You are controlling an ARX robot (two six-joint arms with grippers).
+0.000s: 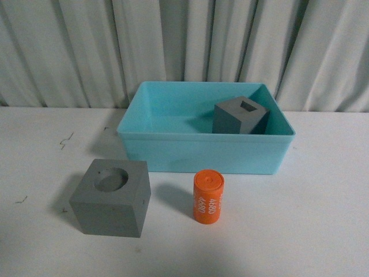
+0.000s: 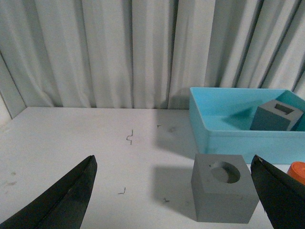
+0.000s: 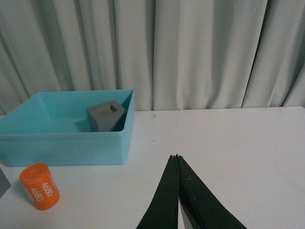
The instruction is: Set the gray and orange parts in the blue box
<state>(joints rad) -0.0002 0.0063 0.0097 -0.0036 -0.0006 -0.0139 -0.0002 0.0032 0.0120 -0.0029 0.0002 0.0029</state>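
Note:
The blue box (image 1: 202,151) stands on the white table, and a gray cube with a square hole (image 1: 240,115) rests inside it at its right end. In front of the box, a gray cube with a round hole (image 1: 111,197) sits to the left and an upright orange cylinder (image 1: 208,195) printed "4680" to the right. My left gripper (image 2: 172,160) is open, well above the table, with the round-hole cube (image 2: 223,193) just ahead between its fingers and untouched. My right gripper (image 3: 177,156) is shut on nothing, right of the box (image 3: 66,143) and cylinder (image 3: 40,186). Neither arm shows in the front view.
Pleated white curtains (image 1: 184,46) hang close behind the table. Small dark marks (image 1: 66,140) dot the tabletop left of the box. Bare white table (image 3: 228,143) stretches beyond my right gripper.

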